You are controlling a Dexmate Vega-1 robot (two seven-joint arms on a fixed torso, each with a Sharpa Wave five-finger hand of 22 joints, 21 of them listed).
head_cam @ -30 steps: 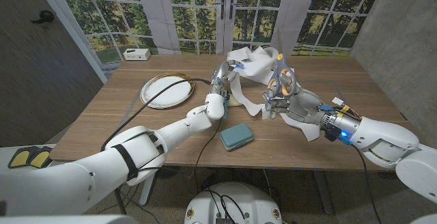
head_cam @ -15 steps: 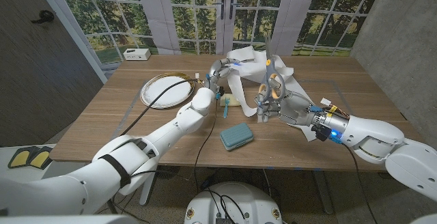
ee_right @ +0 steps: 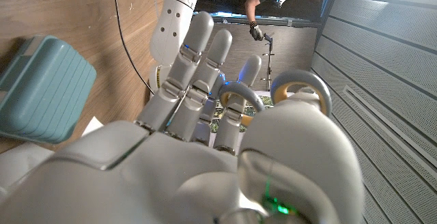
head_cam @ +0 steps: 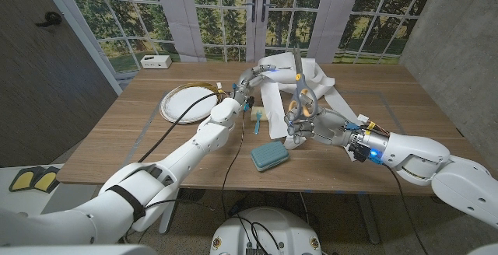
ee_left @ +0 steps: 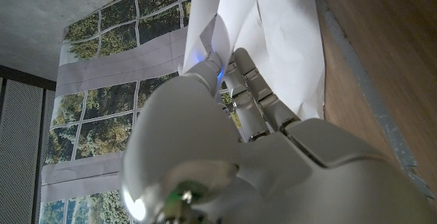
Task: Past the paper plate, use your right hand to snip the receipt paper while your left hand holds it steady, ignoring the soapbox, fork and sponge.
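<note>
Left hand (head_cam: 250,82): raised over the table's far middle, fingers (ee_left: 254,94) pinching a fold of the receipt paper (head_cam: 282,80).
Right hand (head_cam: 310,124): fingers curled through the handles of the scissors (head_cam: 299,92), blades pointing up, just beside the paper strip.
Receipt paper: a long white band, lifted and draped to the right of the paper plate (head_cam: 187,103).
Soapbox (head_cam: 269,155): teal, near the table's front edge, under the right hand.
Fork (head_cam: 257,121): on the table, between the hands.

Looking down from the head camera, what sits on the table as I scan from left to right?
White box → paper plate → left hand gripping the receipt paper → scissors in the right hand.
</note>
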